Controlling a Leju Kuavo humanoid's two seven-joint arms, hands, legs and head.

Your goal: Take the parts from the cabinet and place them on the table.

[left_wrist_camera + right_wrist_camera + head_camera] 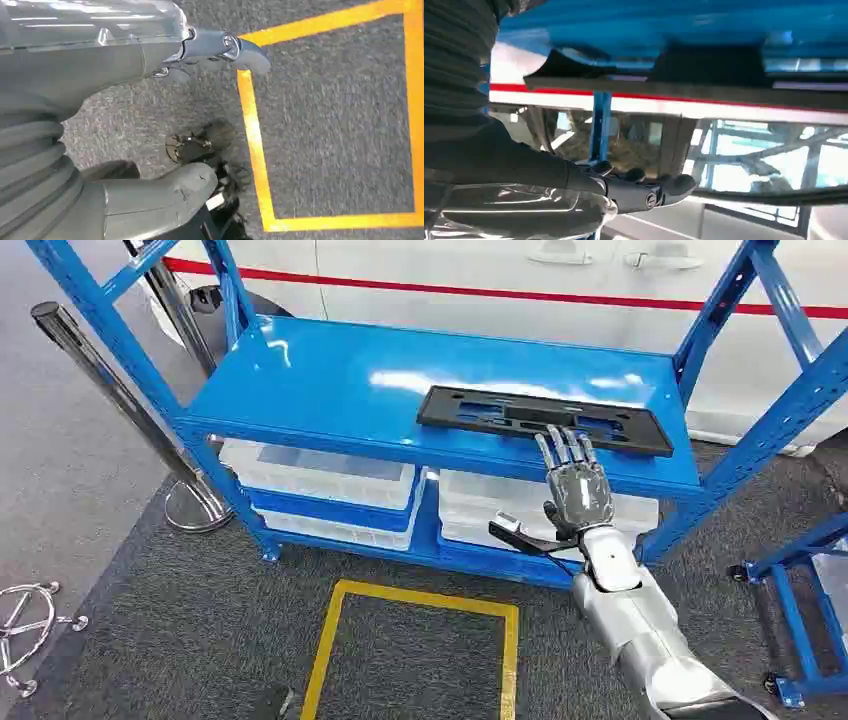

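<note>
In the head view, you see the right hand [577,483] reaching up from below to the front edge of the blue cabinet [320,390], fingers stretched out flat and together, holding nothing. Its fingertips [565,440] lie at or just over the near edge of the black part [543,419], a long flat plate resting on the top shelf. The plate's long axis runs side to side along the shelf, across the line of your reach, and it lies just ahead of the hand. The right hand is plainly the nearer one. Clear bins [320,480] sit on the shelf below.

In the left wrist view, the left hand [200,50] hangs over grey carpet [340,100] beside a yellow floor marking [252,130], well away from the cabinet; its fingers look loosely extended and it holds nothing.

In the right wrist view, the right hand's fingers [659,187] extend straight out, and the part's dark edge [684,90] runs long across the picture beyond them. Whether they touch it, you cannot tell here.
</note>
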